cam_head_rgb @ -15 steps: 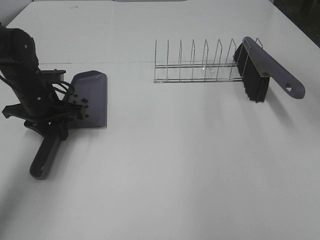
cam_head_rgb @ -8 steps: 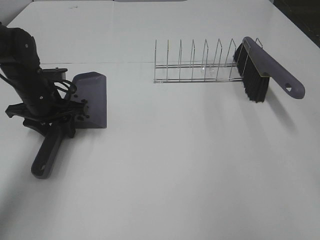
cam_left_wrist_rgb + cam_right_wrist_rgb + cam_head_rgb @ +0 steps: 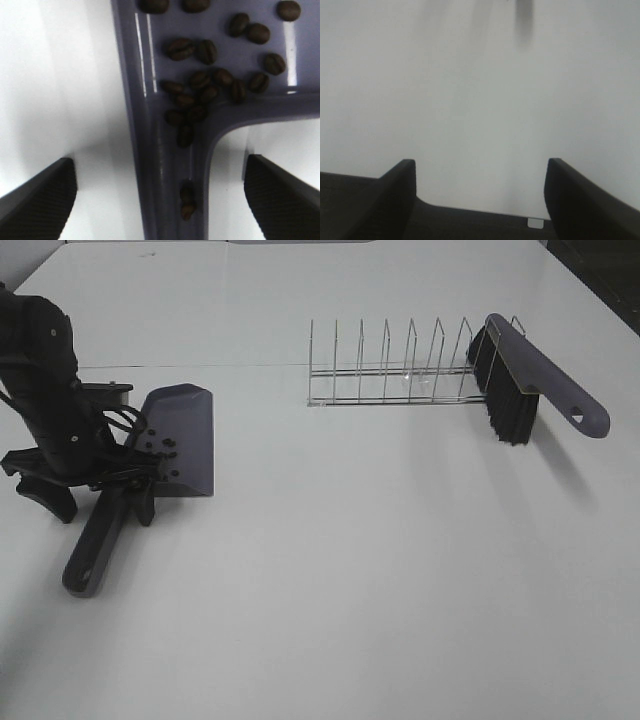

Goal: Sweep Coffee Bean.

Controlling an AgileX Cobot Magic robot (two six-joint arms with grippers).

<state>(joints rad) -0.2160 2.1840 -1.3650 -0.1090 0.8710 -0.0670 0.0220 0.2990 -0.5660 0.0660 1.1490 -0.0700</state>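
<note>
The grey dustpan [image 3: 185,430] lies flat on the white table at the left, its handle [image 3: 93,550] pointing toward the front. Several coffee beans [image 3: 160,447] lie inside it; the left wrist view shows them [image 3: 205,85] gathered at the pan's back wall, with two on the handle root. My left gripper [image 3: 100,506] is open, its fingers [image 3: 37,200] standing on either side of the handle without touching it. The grey brush [image 3: 525,375] with black bristles leans on the right end of the wire rack. My right gripper [image 3: 480,195] is open and empty over bare table.
A wire rack [image 3: 390,370] with several upright dividers stands at the back, right of centre. A thin seam line crosses the table [image 3: 350,570] behind the dustpan. The right arm is out of the exterior view.
My left gripper has opened and let go of the dustpan handle; its fingers now spread to both sides. The dustpan rests on the table. The brush has not moved.
</note>
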